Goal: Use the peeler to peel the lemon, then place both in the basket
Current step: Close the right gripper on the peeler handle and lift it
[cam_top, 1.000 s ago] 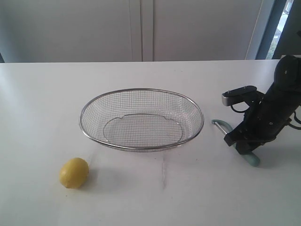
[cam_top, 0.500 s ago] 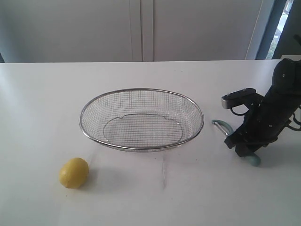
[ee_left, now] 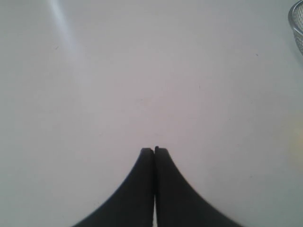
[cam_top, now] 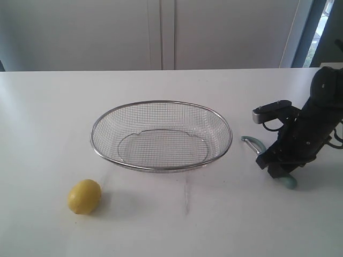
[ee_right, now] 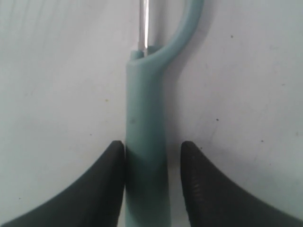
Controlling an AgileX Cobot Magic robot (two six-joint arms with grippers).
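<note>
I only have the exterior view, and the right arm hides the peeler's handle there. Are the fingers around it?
Observer: Yes. The right gripper is open, with one finger on each side of the peeler handle.
Operator: Touching it?
Observer: One finger looks pressed against the handle; a slim gap shows beside the other.
Operator: And the other arm? It's outside my picture.
Observer: The left gripper is shut above the table, with a bit of the basket rim in its view.
</note>
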